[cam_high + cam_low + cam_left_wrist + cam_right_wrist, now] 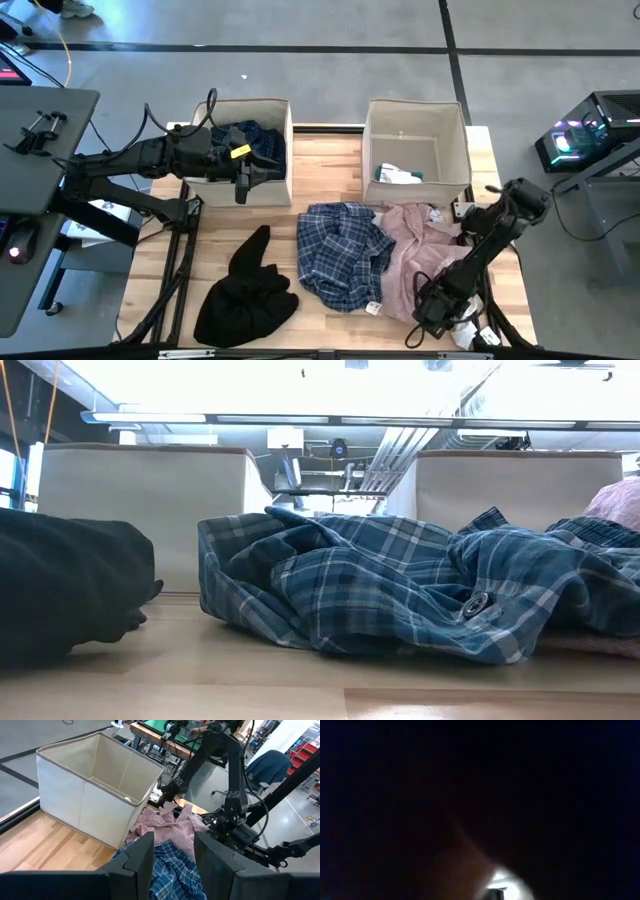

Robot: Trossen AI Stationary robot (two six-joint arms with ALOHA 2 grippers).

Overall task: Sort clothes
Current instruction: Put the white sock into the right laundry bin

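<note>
My left end effector (268, 172) hovers over the front edge of the left bin (262, 104), its fingers (137, 857) parted and holding nothing. The dark navy patterned garment (252, 138) lies in that bin just behind it, and the blue-white plaid shirt (342, 255) lies on the bench (330, 150) well beyond my fingertips. My right end effector (432, 308) is pressed down at the near edge of the pale pink shirt (415, 250); it is partly open, but I cannot tell whether it holds cloth. The black garment (245, 290) lies apart at the bench's front left. White socks (400, 176) sit in the right bin (415, 108).
</note>
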